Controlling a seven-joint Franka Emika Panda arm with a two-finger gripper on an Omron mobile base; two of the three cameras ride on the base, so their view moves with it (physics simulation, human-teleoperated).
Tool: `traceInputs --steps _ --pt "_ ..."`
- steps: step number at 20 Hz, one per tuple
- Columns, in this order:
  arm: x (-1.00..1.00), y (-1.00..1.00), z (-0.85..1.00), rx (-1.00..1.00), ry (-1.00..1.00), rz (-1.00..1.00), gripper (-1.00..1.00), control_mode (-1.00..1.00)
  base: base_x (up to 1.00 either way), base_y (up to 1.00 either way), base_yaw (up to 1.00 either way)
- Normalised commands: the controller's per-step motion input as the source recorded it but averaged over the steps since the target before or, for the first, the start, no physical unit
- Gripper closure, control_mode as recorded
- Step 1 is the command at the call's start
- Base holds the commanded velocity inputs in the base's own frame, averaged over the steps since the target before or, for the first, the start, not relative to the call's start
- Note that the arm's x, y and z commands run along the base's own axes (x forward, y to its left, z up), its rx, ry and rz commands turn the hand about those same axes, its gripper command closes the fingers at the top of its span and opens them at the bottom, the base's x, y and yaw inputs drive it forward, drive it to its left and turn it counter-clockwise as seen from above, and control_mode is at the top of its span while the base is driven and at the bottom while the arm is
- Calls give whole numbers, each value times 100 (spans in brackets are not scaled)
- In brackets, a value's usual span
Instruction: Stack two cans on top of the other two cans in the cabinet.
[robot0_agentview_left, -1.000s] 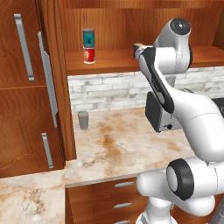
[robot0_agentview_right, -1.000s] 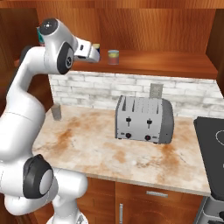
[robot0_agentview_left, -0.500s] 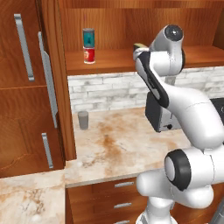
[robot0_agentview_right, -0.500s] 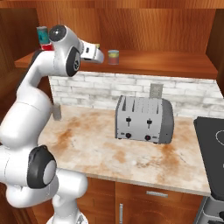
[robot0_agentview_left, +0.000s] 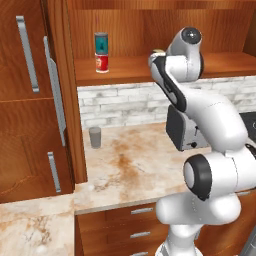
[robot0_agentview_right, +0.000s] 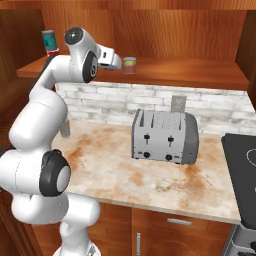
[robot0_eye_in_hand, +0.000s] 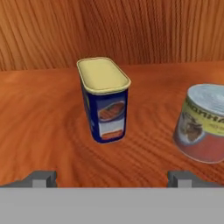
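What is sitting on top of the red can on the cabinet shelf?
The teal can stands upright on the red can, at the left of the cabinet. The red can's top is covered by it.

Teal can (robot0_agentview_left: 101, 42) is sitting upright atop red can (robot0_agentview_left: 102, 63), nr cabinet (robot0_agentview_left: 125, 70) shelf's left end. Dk blue, yellow-topped can (robot0_eye_in_hand: 104, 99) is standing upright mid-shelf, pale can (robot0_eye_in_hand: 202, 123) just beside it, apart.

Cabinet (robot0_eye_in_hand: 43, 113): I saw reddish-brown wood, visible grain, satin.
Blue can (robot0_eye_in_hand: 105, 99): glossy printed label, matt yellow top.
Second can (robot0_eye_in_hand: 202, 124): silvery metal lid, paper-like label.
Toaster (robot0_agentview_right: 165, 136): brushed grey metal.
Countertop (robot0_agentview_left: 130, 167): polished mottled stone.
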Motion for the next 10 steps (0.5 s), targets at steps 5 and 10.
traceInputs --steps 5,10 --pt "32 0 -1 0 7 6 -100 -100 0 0 0" --pt "34 -3 -4 0 1 9 -100 -100 0 0 0"
